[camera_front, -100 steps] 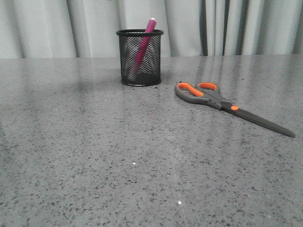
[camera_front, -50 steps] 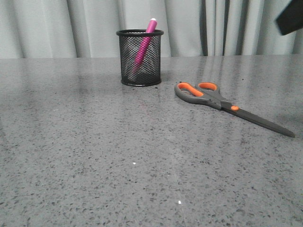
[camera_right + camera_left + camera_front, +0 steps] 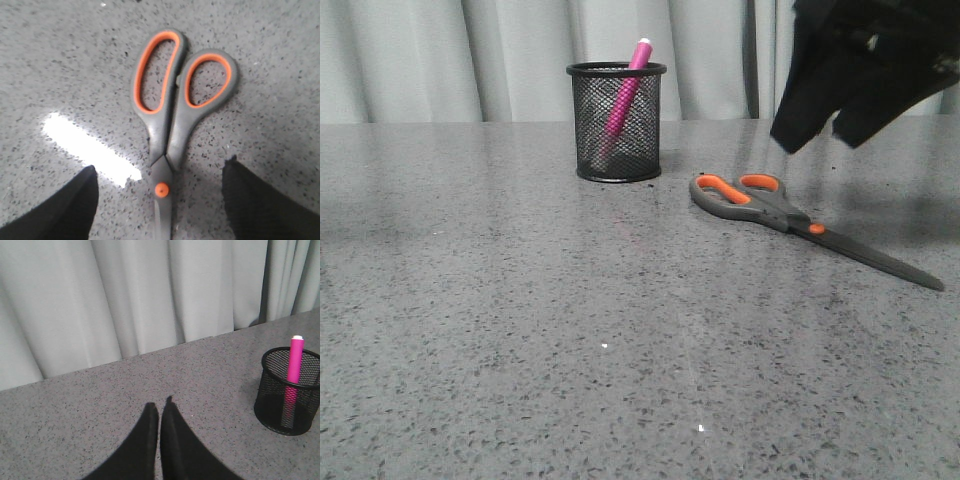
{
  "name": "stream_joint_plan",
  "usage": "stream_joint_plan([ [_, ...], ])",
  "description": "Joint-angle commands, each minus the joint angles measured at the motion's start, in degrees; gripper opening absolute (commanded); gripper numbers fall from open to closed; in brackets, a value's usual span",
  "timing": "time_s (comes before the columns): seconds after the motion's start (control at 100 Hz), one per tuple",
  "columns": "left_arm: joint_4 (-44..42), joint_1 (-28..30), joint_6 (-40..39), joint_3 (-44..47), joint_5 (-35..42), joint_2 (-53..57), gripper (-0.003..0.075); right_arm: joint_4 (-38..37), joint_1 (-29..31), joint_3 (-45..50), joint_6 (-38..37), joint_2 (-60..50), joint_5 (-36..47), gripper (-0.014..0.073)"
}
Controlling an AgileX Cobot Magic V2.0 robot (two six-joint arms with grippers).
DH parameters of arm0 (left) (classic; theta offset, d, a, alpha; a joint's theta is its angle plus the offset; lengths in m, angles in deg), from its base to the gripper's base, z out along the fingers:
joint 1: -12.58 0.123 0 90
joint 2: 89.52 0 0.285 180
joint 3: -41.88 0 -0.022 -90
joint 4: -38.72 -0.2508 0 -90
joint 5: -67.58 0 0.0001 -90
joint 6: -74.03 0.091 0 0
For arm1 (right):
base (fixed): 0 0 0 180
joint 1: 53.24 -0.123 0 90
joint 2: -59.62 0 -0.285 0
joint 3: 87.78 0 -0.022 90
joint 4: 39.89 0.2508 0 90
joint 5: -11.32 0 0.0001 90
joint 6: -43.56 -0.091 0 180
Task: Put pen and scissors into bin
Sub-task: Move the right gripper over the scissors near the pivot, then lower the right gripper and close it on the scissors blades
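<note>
The magenta pen (image 3: 623,95) leans inside the black mesh bin (image 3: 616,122), its white end above the rim; the left wrist view also shows the pen (image 3: 294,360) in the bin (image 3: 289,392). The scissors (image 3: 790,218) lie flat on the table to the right of the bin, handles toward it. My right gripper (image 3: 815,135) hangs open above the scissors; in its wrist view the scissors (image 3: 170,120) lie with the orange pivot midway between the spread fingers of the gripper (image 3: 159,172). My left gripper (image 3: 159,405) is shut with nothing in it, away from the bin.
A grey speckled table (image 3: 520,330) runs back to pale curtains (image 3: 500,50). A bright glare strip (image 3: 85,145) lies on the table beside the scissors' handles.
My right arm has come in from the upper right and now hangs over the scissors. Pen, bin and scissors have not moved.
</note>
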Motion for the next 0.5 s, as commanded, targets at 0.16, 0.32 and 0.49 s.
stream_joint_plan([
  [0.16,4.17,0.23,-0.80,-0.83,0.16,1.61,-0.0019,-10.51,-3.88,-8.70,-7.45,6.28,-3.98,0.0474],
  [0.32,4.72,0.23,-0.80,-0.83,0.16,1.61,-0.0019,-12.47,-6.01,-10.34,-8.55,8.74,-4.22,0.0474],
  [0.49,5.01,0.23,-0.80,-0.83,0.16,1.61,-0.0019,-14.84,-6.67,-10.73,-9.80,10.14,-4.78,0.0474],
])
